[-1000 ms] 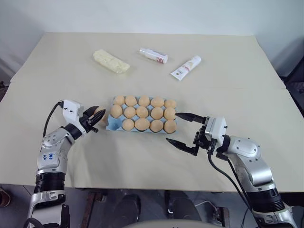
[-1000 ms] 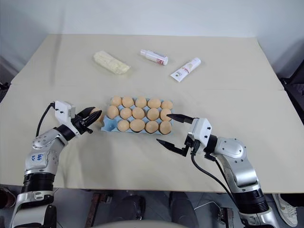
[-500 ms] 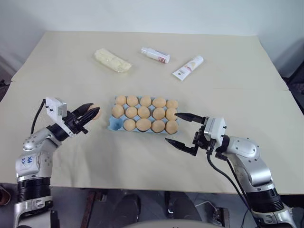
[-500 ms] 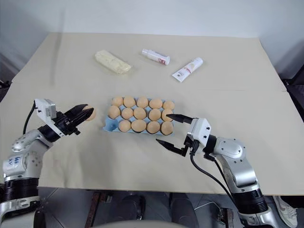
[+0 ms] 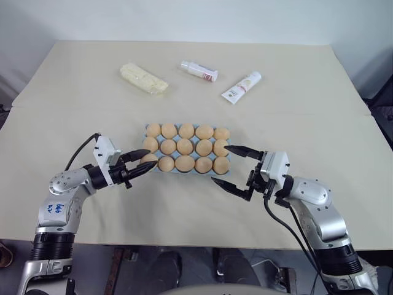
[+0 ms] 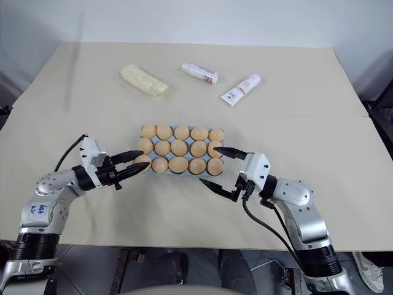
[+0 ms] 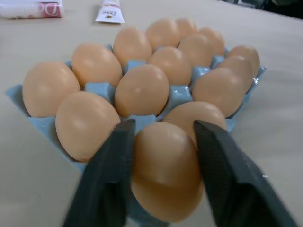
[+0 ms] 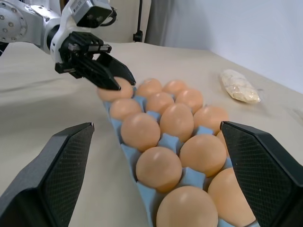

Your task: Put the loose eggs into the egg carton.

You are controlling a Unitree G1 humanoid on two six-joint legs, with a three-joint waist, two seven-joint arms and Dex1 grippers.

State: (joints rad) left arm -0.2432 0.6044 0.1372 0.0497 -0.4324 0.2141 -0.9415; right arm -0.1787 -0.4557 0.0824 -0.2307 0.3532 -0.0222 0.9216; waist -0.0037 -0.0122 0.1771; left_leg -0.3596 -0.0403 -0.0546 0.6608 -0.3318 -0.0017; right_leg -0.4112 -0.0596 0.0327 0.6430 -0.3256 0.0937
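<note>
The light blue egg carton [image 8: 168,142] sits mid-table with tan-orange eggs [image 5: 185,146] in its cups. My left gripper [image 5: 147,160] reaches in level from the left to the carton's near-left corner. Its fingers [image 7: 110,170] press both sides of one loose egg [image 7: 163,175], which rests low at that corner cup. My right gripper [image 5: 220,165] stands open at the carton's right end, one finger over the far-right eggs and one in front of the carton, holding nothing.
A pale yellow lumpy block [image 5: 143,78] lies at the back left. Two white tubes [image 5: 198,71] [image 5: 241,87] lie at the back centre. Bare tabletop [image 5: 184,209] runs between the carton and the table's near edge.
My left gripper swung out to the left with the egg, then came back right and brought it to the carton's near-left corner. The right gripper stayed put.
</note>
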